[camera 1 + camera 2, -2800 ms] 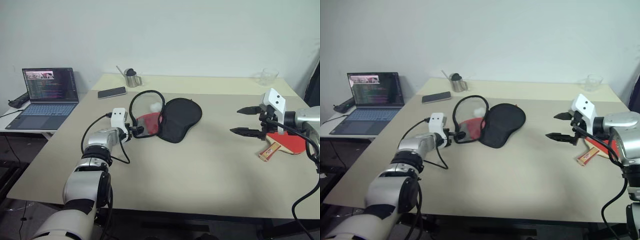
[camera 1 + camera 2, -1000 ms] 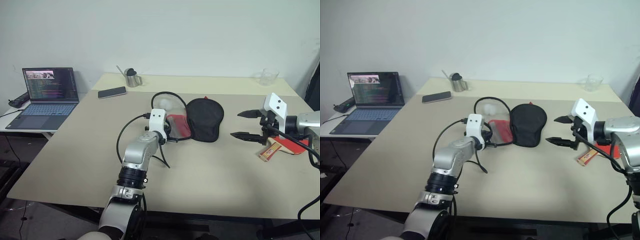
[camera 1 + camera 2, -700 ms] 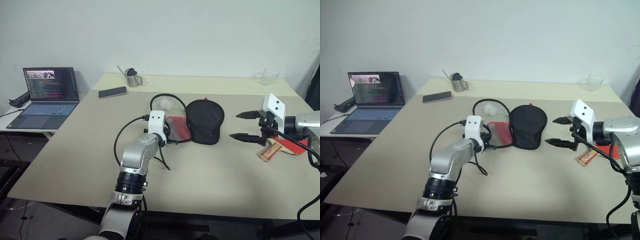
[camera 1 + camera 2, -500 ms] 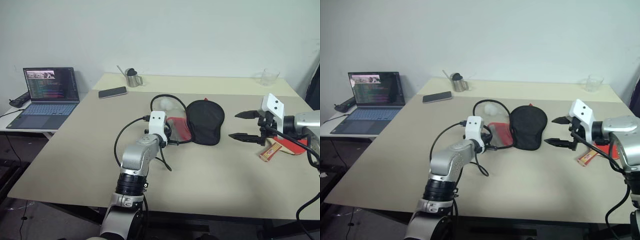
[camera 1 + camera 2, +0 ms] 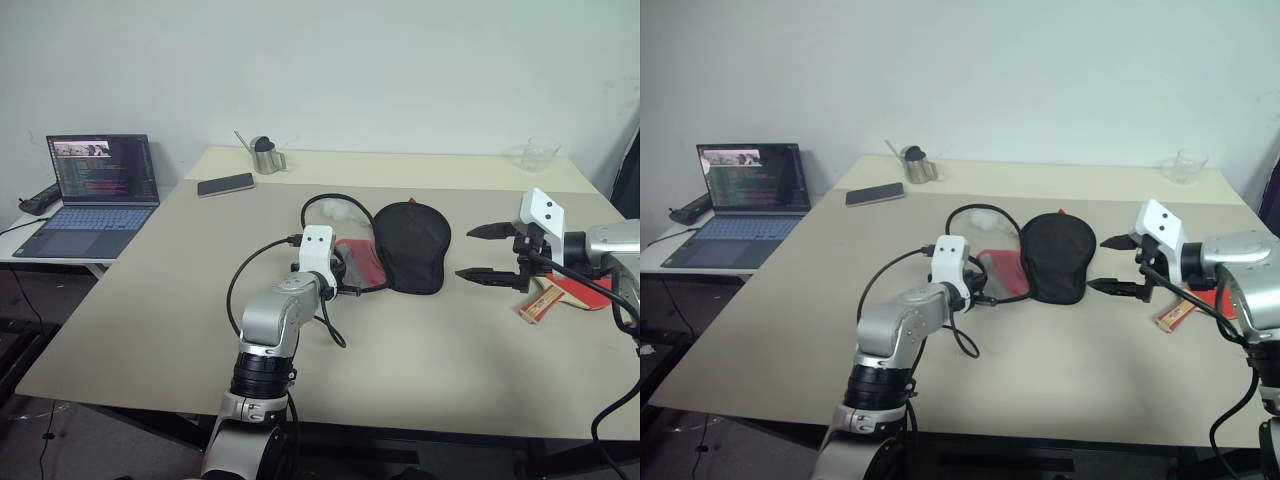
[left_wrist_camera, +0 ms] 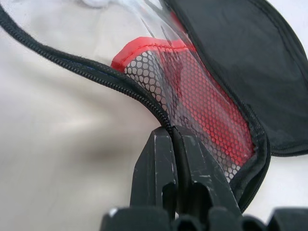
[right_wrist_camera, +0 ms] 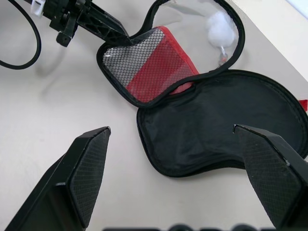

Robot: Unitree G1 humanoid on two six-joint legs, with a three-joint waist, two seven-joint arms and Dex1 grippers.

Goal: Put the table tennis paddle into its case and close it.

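The case lies unzipped and spread flat near the middle of the desk, its black half toward the robot's right and the red mesh half toward its left. The left tool is clenched on the zip edge at the narrow neck of the red mesh half, pinning the case in place. The right tool hovers released, fingers wide apart, just to the right of the black half. The table tennis paddle lies flat further right, beside and partly behind that arm, its light handle pointing toward the robot and its red face away. The right arm is nearer, so fetching the paddle likely falls to it, reaching rightward, away from the case
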